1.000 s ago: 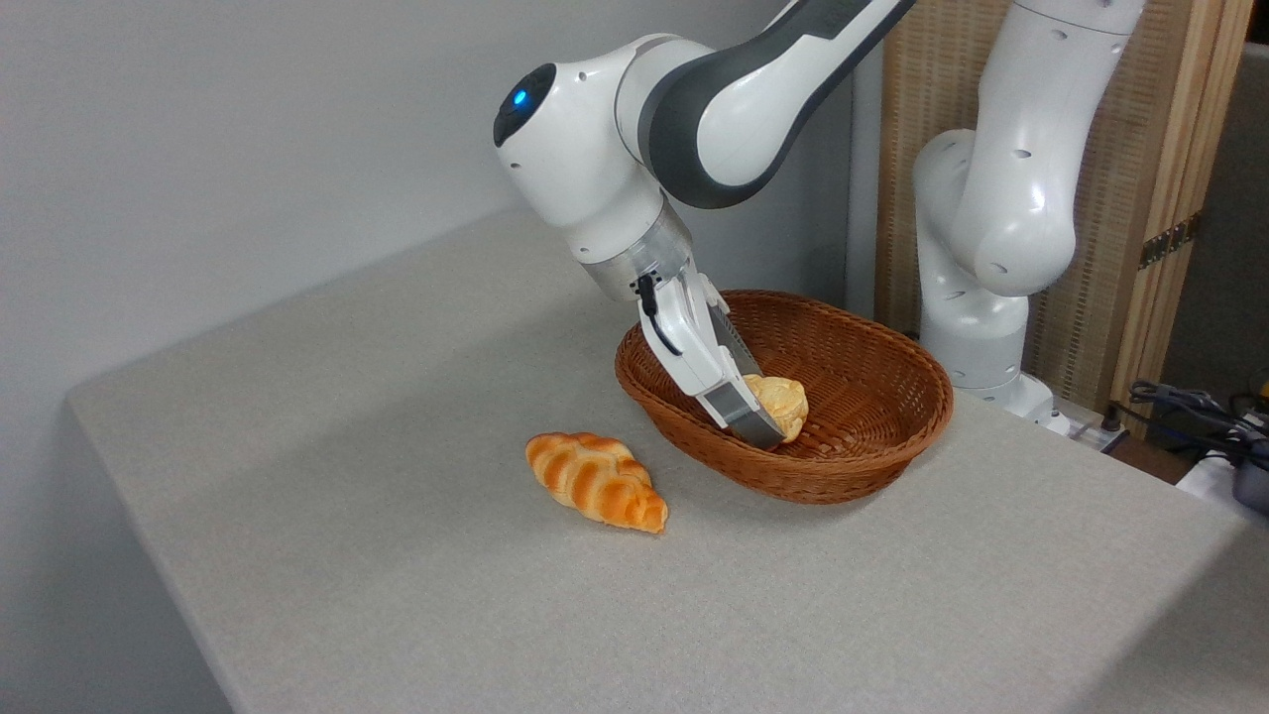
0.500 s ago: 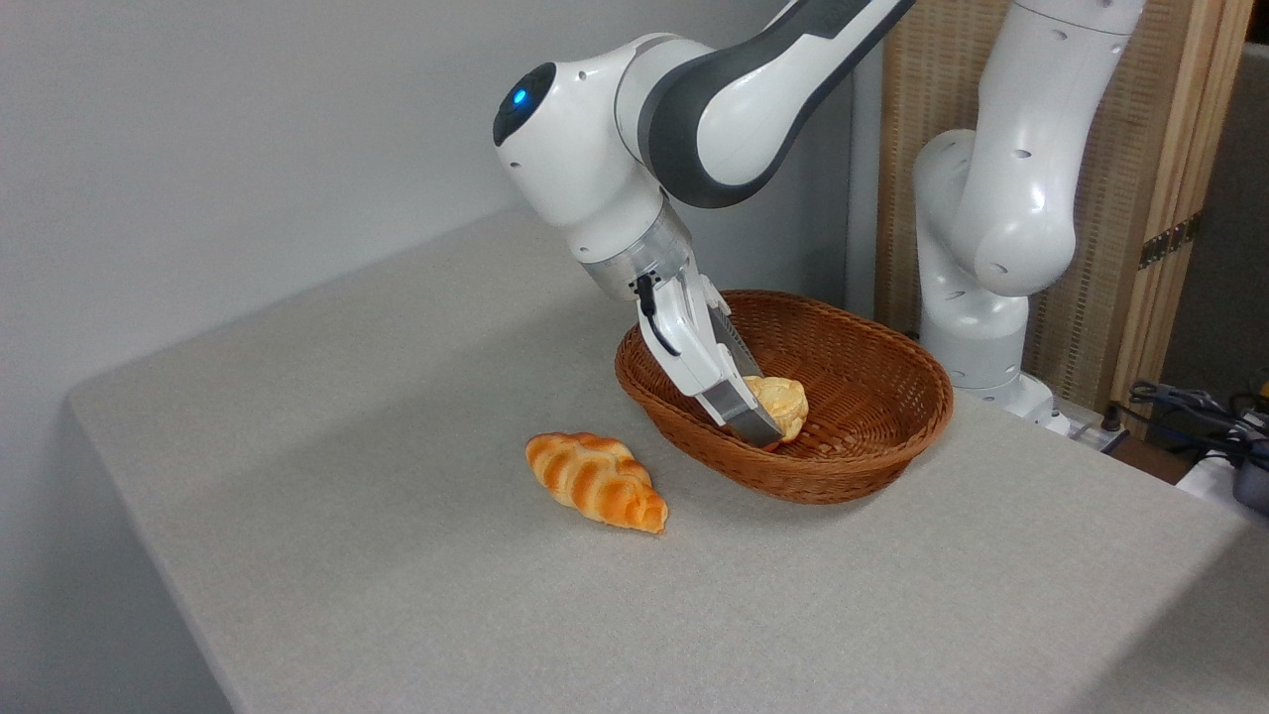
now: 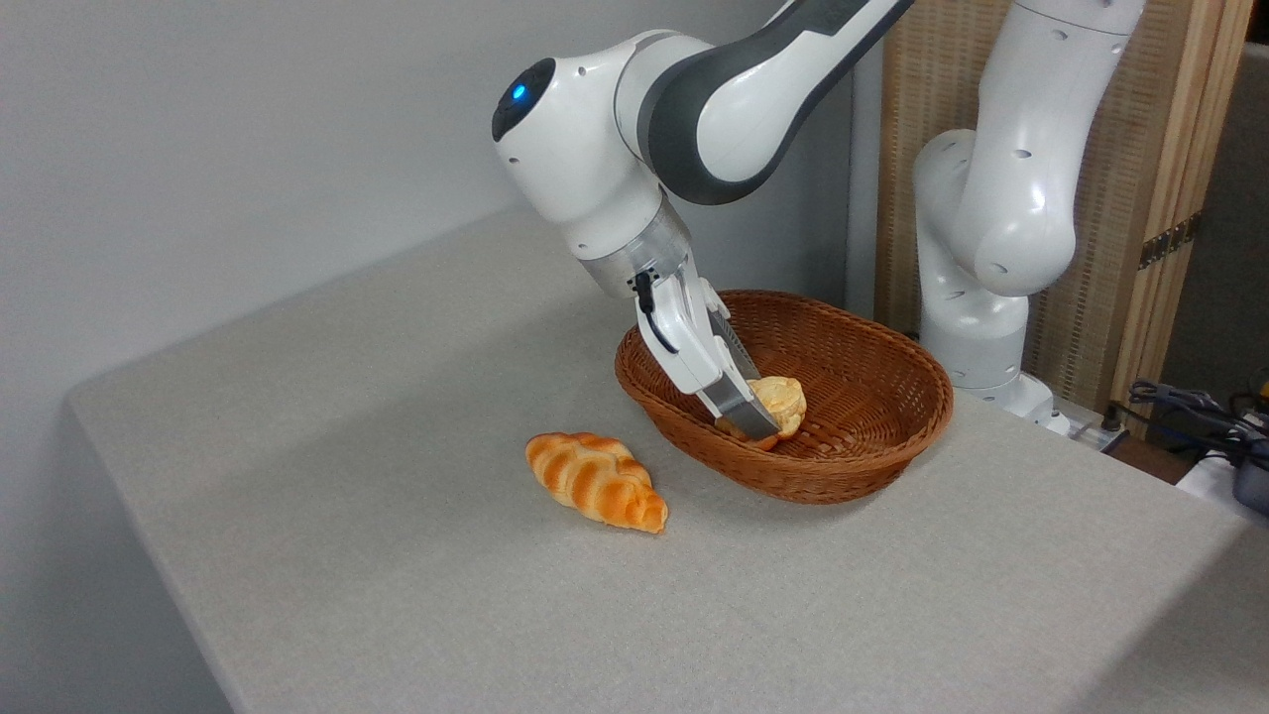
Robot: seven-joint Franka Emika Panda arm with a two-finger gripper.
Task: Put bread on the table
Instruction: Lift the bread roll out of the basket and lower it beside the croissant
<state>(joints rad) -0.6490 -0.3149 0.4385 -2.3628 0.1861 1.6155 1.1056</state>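
The bread (image 3: 779, 400), a small lumpy pale yellow bun with a browner underside, is seen right of the frame's centre, inside the brown wicker basket (image 3: 872, 436), near the basket's left wall. It is pinched by the gripper (image 3: 755, 416), whose grey near finger (image 3: 739, 409) is laid across the bun's left side, while the second finger is mostly hidden behind the first and the bun; the bun's brown lower edge is visible just below the fingertip. Whether the bun is touching the basket floor or is held slightly clear of it cannot be told. The white gripper body is slanted down from the upper left, over the basket's left rim, and is carried by the white and grey arm (image 3: 694, 109) that fills the upper middle of the frame. The wicker wall is interposed between the bun and the open cloth to the left. On the table (image 3: 397, 416), covered in light grey-beige cloth, a longer braided orange-striped loaf (image 3: 596, 480) is laid below and left of the basket, apart from it and from the gripper. The arm's base column (image 3: 977, 297) is seen behind the basket at the right, in front of a woven screen with a wooden frame (image 3: 1140, 149). Dark cables (image 3: 1190, 407) are bunched at the right edge. A blue light (image 3: 518, 95) is lit on the arm's wrist joint. No brand, label or writing can be read anywhere.
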